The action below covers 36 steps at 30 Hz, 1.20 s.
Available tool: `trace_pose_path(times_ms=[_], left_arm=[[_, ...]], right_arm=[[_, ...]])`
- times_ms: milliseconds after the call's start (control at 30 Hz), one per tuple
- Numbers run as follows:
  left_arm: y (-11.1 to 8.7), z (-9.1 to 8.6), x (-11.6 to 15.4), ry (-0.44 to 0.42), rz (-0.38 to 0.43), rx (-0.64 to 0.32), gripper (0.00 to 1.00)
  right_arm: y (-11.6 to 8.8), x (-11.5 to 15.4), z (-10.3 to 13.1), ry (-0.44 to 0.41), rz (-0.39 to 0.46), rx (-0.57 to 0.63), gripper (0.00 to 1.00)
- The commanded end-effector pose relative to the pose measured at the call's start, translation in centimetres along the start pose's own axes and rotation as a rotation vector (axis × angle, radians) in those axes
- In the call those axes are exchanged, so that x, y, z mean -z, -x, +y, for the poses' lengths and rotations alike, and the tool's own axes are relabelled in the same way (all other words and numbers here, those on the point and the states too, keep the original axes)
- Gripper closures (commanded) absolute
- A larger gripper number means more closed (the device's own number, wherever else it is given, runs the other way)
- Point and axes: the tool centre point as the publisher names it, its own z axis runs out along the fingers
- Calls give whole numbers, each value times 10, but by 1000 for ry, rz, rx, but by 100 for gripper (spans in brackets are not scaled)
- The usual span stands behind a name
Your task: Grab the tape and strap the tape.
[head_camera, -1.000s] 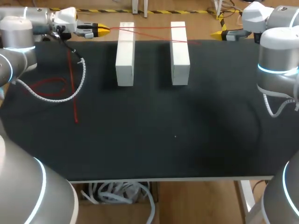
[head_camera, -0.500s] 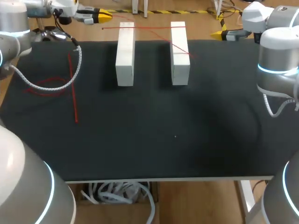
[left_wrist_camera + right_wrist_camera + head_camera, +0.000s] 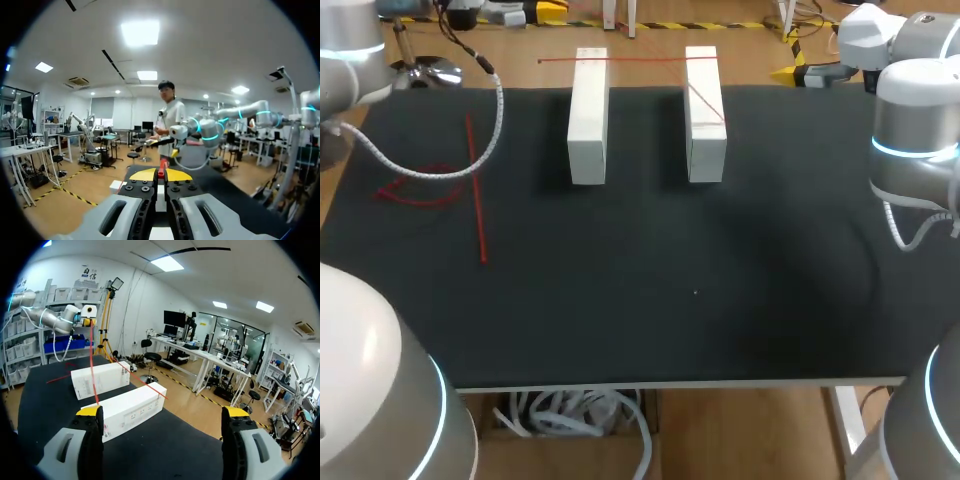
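Note:
A thin red tape (image 3: 640, 59) stretches across the far ends of two white blocks (image 3: 588, 115) (image 3: 705, 110), and another slants down over the right block. My left gripper (image 3: 535, 12) is past the table's far left edge, raised, shut on the tape; a red bit (image 3: 161, 173) shows between its yellow tips. More red tape (image 3: 476, 190) lies in a line and a loop on the left of the mat. My right gripper (image 3: 790, 72) hangs open beyond the far right edge, with nothing between its fingers (image 3: 162, 415). From the right block the slanting tape (image 3: 93, 365) runs to the left gripper.
The black mat (image 3: 670, 280) covers the table. The left arm's white coiled cable (image 3: 470, 160) hangs over the mat's far left part. My right arm's body (image 3: 915, 140) stands at the right edge.
My left gripper has risen and drawn back past the far edge with the tape. The tape's loose end slid from the mat up onto the right block. The right arm has not moved.

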Motion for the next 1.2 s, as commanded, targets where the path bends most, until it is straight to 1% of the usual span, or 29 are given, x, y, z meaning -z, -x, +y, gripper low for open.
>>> trace_pose_path(times_ms=[33, 200, 267, 333, 367, 400, 833, 900, 1000, 1167, 1200], left_arm=[[-7, -3, -4, -21, -609, -6, 100], [-8, -11, -7, -39, -607, 1, 100], [-10, -14, -7, -65, -607, 18, 100], [-11, -17, -5, -110, -609, 41, 100], [-12, -18, -3, -117, -612, 39, 100], [-12, -19, -3, -107, -606, 24, 100], [-12, -19, -3, -107, -606, 24, 100], [-10, -27, -14, -127, -531, -33, 100], [-4, -33, -33, -108, -375, -71, 100], [4, -38, -59, -107, -168, -78, 100], [5, -39, -63, -110, -140, -85, 100]], right_arm=[[0, 1, 0, 1, 0, 0, 0], [0, 1, 0, 1, 0, 0, 0], [0, 1, 0, 1, 0, 0, 0], [0, 1, 0, 1, 0, 0, 0], [0, 1, 0, 1, 0, 0, 0], [0, 1, 0, 1, 0, 0, 0], [0, 1, 0, 1, 0, 0, 0], [0, 1, 0, 1, 0, 0, 0], [0, 1, 0, 1, 0, 0, 0], [0, 1, 0, 1, 0, 0, 0], [0, 1, 0, 1, 0, 0, 0]])
